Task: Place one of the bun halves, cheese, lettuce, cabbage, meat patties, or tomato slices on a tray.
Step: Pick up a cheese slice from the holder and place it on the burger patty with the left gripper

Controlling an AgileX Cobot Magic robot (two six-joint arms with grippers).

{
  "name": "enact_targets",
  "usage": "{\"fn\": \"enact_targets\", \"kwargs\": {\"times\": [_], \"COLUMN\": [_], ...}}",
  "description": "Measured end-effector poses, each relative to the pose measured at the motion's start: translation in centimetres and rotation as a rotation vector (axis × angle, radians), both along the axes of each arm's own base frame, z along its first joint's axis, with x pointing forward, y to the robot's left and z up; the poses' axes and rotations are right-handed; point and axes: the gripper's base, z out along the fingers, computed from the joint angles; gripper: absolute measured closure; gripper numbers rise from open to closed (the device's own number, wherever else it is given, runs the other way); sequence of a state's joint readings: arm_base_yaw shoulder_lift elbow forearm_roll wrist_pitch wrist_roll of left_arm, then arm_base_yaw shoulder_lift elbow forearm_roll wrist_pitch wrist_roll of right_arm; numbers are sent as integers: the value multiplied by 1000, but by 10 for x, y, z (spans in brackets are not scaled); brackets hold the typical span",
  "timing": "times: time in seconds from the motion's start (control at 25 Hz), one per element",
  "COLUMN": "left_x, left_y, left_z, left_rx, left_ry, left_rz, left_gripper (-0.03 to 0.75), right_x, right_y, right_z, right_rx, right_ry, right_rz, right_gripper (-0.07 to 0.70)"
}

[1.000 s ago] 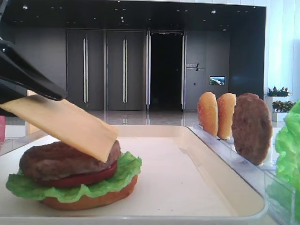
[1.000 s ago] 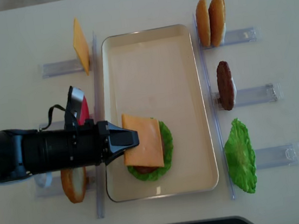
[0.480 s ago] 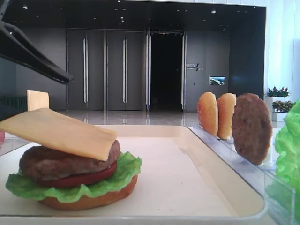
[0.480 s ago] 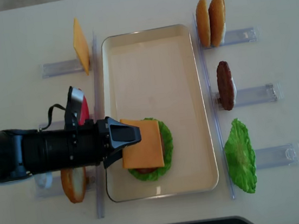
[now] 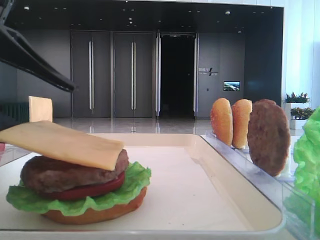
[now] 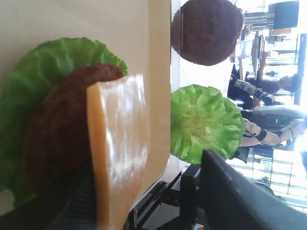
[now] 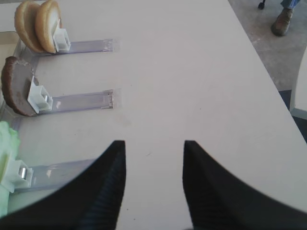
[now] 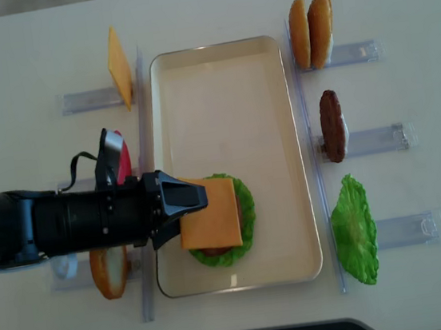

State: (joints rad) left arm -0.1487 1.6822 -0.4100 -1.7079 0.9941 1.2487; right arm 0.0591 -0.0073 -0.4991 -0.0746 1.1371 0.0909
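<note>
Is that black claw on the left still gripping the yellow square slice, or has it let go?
Let go: the left gripper stands open, and the pale yellow square cheese slice rests on the brown patty.

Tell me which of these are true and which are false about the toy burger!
1. The cheese lies on top of the meat patty in the burger on the tray. True.
2. The left gripper is squeezing the cheese tightly. False: its jaws stand open around the cheese's edge.
3. Two bun halves stand side by side in a holder right of the tray. True.
4. The burger already has a bun on top. False: the cheese is the top layer.
5. The right gripper is carrying a lettuce leaf. False: it is open and empty over the table.
</note>
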Motion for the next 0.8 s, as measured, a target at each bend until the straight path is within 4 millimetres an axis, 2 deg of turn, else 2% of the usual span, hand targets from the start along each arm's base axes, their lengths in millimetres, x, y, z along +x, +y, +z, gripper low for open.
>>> {"fn": "enact_targets", "kwargs": {"times": [0.52,0.8], "left_x": [1,15], "left_y": [2,0], "left_z": [-3,5], "left_rx": [30,27], "left_ry": [21,17], "left_rz": [27,24], "left_gripper": [262,262], "right_x": [0,0], "right_y": [0,0], "right_z": [0,0], "right_rx": [0,0], "right_ry": [0,0], "right_rz": [0,0], "right_gripper": [326,326]}}
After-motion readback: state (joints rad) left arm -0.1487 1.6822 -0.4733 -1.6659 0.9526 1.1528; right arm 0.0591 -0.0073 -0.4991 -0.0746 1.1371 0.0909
